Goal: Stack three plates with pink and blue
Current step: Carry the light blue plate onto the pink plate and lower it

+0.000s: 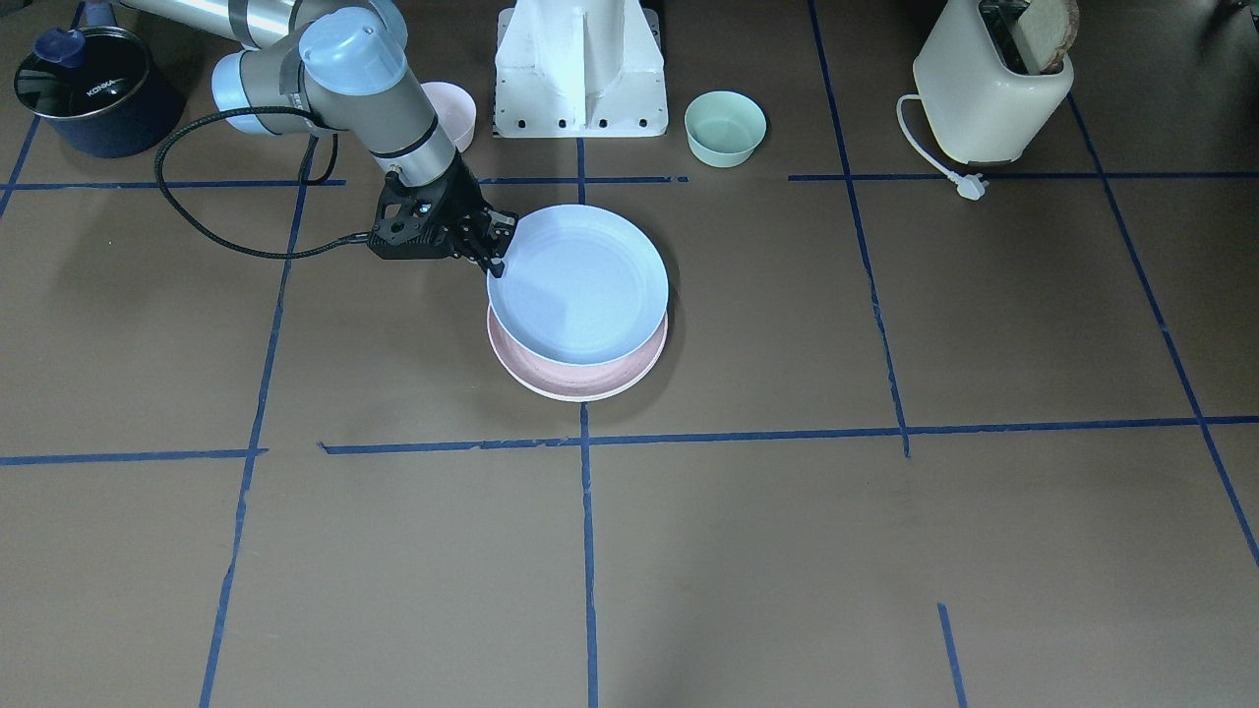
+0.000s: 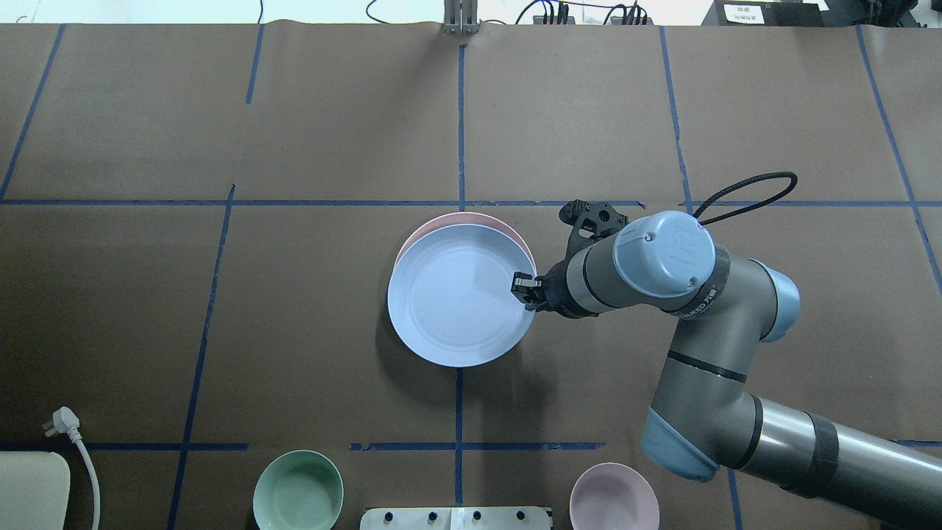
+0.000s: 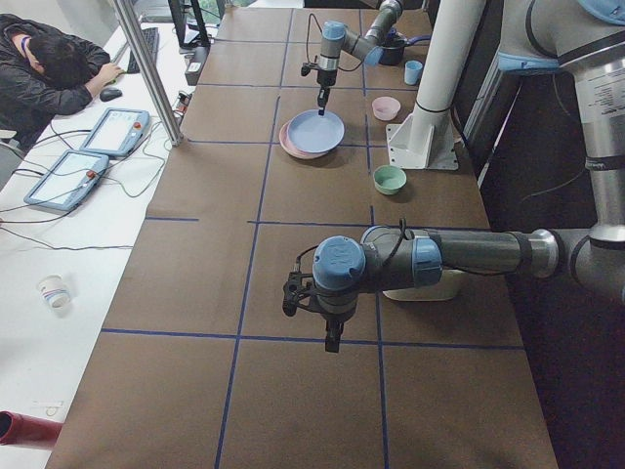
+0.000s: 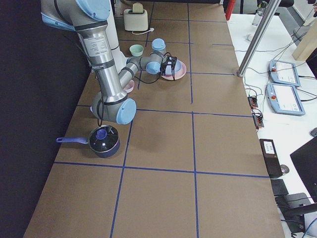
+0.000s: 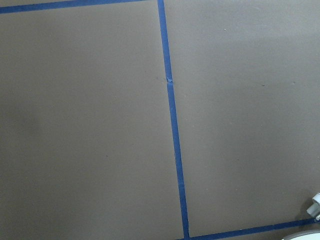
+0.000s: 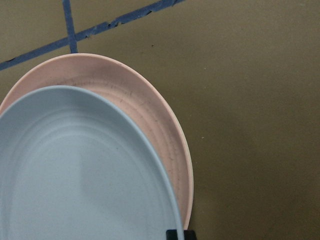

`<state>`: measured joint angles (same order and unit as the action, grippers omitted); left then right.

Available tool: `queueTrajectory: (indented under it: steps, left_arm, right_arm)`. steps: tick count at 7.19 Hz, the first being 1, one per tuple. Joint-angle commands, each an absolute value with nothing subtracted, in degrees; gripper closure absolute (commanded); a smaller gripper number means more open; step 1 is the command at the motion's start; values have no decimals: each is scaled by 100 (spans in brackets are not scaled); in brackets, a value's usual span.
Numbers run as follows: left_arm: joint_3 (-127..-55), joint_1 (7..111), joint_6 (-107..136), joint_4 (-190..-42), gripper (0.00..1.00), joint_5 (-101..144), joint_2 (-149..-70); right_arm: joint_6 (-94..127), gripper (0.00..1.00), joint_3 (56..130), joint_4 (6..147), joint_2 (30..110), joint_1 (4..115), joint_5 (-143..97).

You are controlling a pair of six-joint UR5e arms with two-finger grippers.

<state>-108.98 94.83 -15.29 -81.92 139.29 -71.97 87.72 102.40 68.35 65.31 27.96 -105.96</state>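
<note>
The light blue plate point(image 1: 580, 285) is held a little above and partly over the pale pink plate point(image 1: 580, 379), which lies on the table near the middle. My right gripper point(image 1: 495, 258) is shut on the blue plate's rim on the robot's right side. Both also show in the overhead view, blue plate point(image 2: 456, 298) and pink plate point(image 2: 471, 218), with the right gripper point(image 2: 526, 291). The right wrist view shows the blue plate point(image 6: 75, 170) over the pink plate point(image 6: 150, 125). The cream-white plate shows in no view. My left gripper point(image 3: 332, 337) hangs over bare table; I cannot tell if it is open or shut.
A mint-green bowl point(image 1: 725, 126) and a small pink bowl point(image 1: 454, 110) stand beside the white robot base point(image 1: 580, 69). A cream toaster point(image 1: 993, 84) with its plug point(image 1: 969, 185) is at the robot's left. A dark blue pot point(image 1: 93, 88) is at the robot's right.
</note>
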Motion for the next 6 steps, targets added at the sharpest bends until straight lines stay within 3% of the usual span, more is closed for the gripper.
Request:
queueTrajectory:
  steps: [1,3,4,5,6]
  left_arm:
    - [-10898,9483,-1529,-8191,0,13931,-7189]
    - [-10898,9483,-1529,-8191,0,13931,-7189]
    - [-10881,9483,-1529,-8191,0,13931,-7198]
    - [-10890,9483,-1521,-8191,0,13931,-7198]
    - [-10898,9483,-1521,-8191,0,13922,-7216]
  right_arm:
    - [8719,100,10056,6829,6513,2926,-10530]
    - [8701,97,10020,6812,6504,2979,-10529]
    - [8684,43,10011,6785,6504,2971,-10538]
    - [8727,0,10037,6820,6452,2936,-10555]
    - [8667,0,10046,6907,6390,3023,-10617]
